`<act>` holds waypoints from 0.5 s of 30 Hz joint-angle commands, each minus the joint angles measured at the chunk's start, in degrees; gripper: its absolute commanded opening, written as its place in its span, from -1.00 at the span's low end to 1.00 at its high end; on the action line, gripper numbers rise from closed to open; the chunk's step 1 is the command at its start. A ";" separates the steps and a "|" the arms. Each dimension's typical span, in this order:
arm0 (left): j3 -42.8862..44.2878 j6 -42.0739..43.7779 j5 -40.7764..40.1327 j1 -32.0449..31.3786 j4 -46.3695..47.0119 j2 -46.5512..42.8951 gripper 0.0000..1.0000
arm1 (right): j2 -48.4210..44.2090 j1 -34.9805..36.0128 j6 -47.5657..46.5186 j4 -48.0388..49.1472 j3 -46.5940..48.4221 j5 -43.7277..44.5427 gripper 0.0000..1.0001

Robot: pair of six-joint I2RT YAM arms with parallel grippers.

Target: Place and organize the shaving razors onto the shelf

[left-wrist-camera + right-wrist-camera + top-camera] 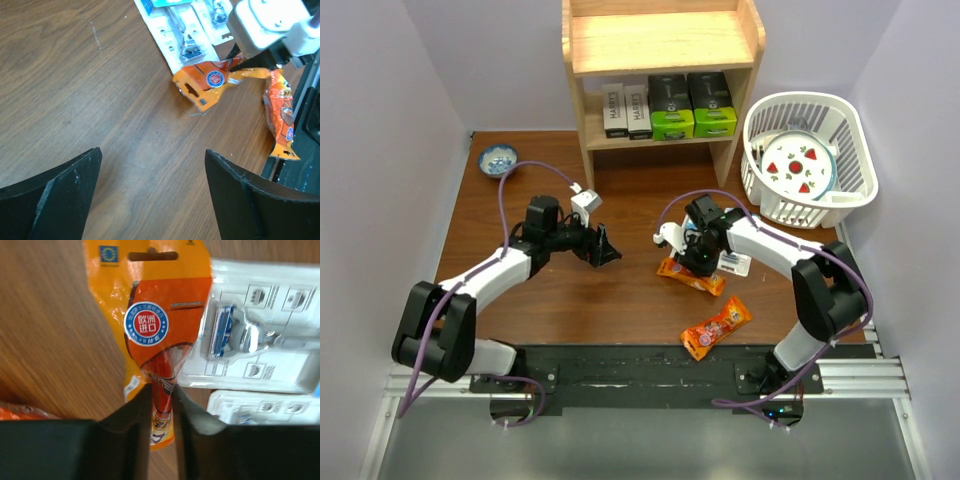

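**Right pincer [161, 390] nipped on a razor packet**

Jaws narrow, holding the glossy orange razor packet [150, 315]. It lies against the two clear plastic blister razor cards [260, 340] at its 3 o'clock. Best to slide it toward 9 o'clock, low, without dragging the cards. Left pincer [152, 185] is wide and empty. The light wooden shelf [660, 45] stands at the desk's 12 o'clock.

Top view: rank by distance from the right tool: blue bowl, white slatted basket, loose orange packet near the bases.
1. Loose orange glossy packet, toward the bases.
2. White slatted plastic basket, right rear.
3. Small blue bowl, far left.
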 commanded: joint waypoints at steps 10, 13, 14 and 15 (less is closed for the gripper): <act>10.04 -0.29 23.14 1.85 3.12 5.82 0.87 | -18.47 2.55 -38.31 -3.85 1.74 -15.05 -1.00; 12.58 -4.08 28.95 1.41 6.21 8.19 0.87 | -20.05 3.51 -46.93 -4.37 1.30 -14.45 -1.00; 13.11 -5.39 30.87 1.32 7.17 8.55 0.87 | -20.15 3.95 -49.38 -4.20 1.30 -14.18 -1.00; 13.64 -5.75 31.85 1.15 7.35 8.82 0.87 | -19.89 4.13 -50.19 -3.94 1.47 -13.92 -1.00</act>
